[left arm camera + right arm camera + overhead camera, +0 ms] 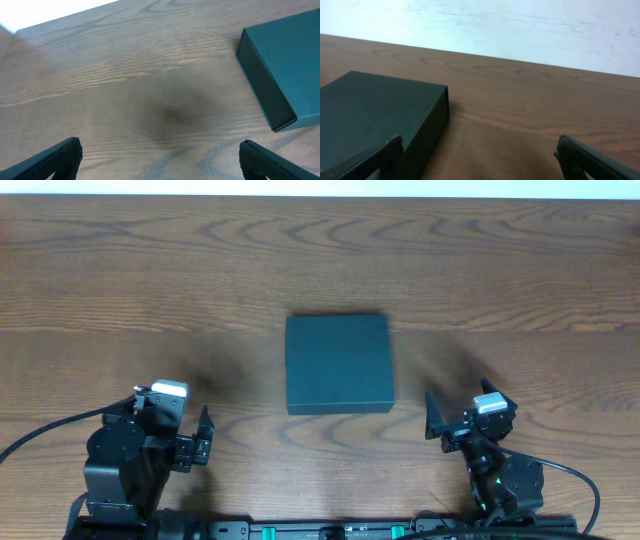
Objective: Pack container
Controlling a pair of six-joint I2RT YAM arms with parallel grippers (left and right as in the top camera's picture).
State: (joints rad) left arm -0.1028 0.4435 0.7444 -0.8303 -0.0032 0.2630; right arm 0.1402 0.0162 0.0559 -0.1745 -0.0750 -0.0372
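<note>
The container (337,364) is a dark teal-grey matte box lying flat at the middle of the wooden table, its lid shut. It also shows at the right edge of the left wrist view (282,70) and at the lower left of the right wrist view (375,112). My left gripper (203,442) is open and empty near the front left, left of the container; its fingertips show in the left wrist view (160,157). My right gripper (436,420) is open and empty near the front right, just right of the container; it also shows in the right wrist view (480,157).
The wooden table (150,280) spreads out around the container. Black cables (50,430) run from both grippers out to the sides. A pale wall (520,25) lies beyond the table's far edge.
</note>
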